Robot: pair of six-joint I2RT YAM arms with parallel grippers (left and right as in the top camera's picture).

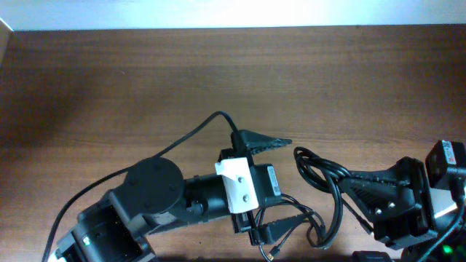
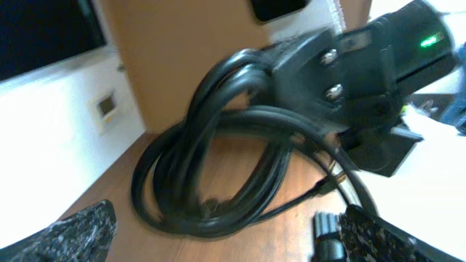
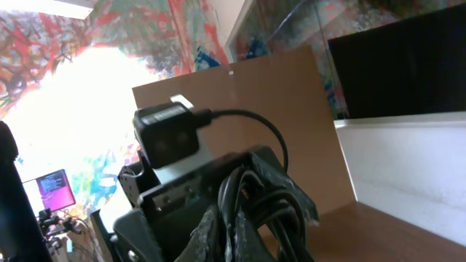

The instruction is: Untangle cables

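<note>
The cables [image 1: 329, 175] are a black bundle right of centre held well above the wooden table, with thinner strands and a small plug [image 1: 272, 252] trailing toward the front edge. My right gripper [image 1: 352, 180] points left and is shut on the bundle. In the right wrist view the cords [image 3: 251, 204] run pinched between its fingers [image 3: 218, 233]. My left gripper [image 1: 291, 182] faces the bundle from the left, wide open and holding nothing. In the left wrist view the looped cables [image 2: 204, 211] lie beyond the open fingers [image 2: 73, 233], and a ribbed plug end [image 2: 328, 233] sits beside the right finger.
A brown board [image 2: 182, 51] stands upright behind the table. The right gripper body [image 2: 342, 73] hangs over the cable loop. The left arm's own black wire [image 1: 182, 138] arcs across the table's middle. Bare wood [image 1: 109, 80] stretches across the far left.
</note>
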